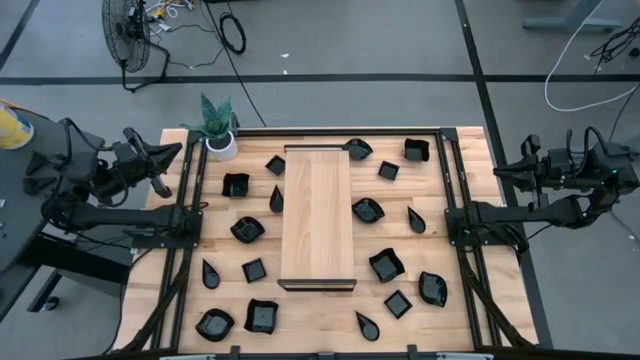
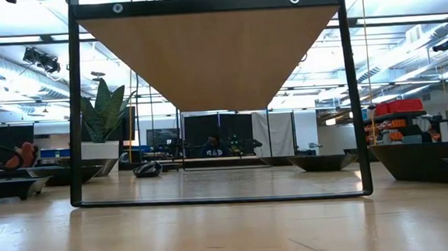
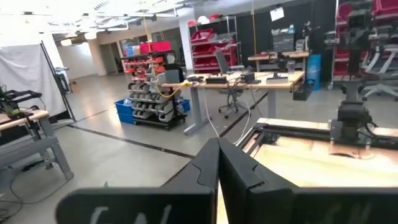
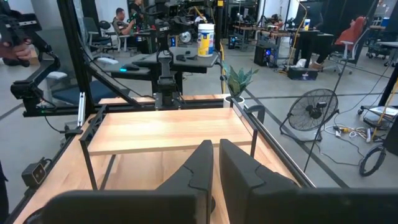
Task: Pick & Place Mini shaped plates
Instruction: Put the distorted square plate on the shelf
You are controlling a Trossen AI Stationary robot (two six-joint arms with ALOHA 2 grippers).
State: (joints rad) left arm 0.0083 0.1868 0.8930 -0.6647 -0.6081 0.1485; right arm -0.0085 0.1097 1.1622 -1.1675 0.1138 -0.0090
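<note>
Your left hand (image 1: 165, 160) is clenched on nothing, moving at the left rear corner of the pale wooden worktop (image 1: 320, 310). Your right hand (image 1: 505, 170) waits off the right edge, fingers nearly together and likewise empty. Inward from both, the small glossy black shaped plates (image 1: 250, 229) lie scattered on the worktop either side of the long pale wooden board (image 1: 317, 215) raised on a dark frame at centre; squares, teardrops and wavy-rimmed dishes, none yet lifted. A small white pot with a green plant (image 1: 220, 140) stands at the left rear corner, near your left hand. Likely hazards: a descending left arm could clip the plant, and shallow glossy rims may slip from the fingers. Closely spaced neighbours may also be nudged.
</note>
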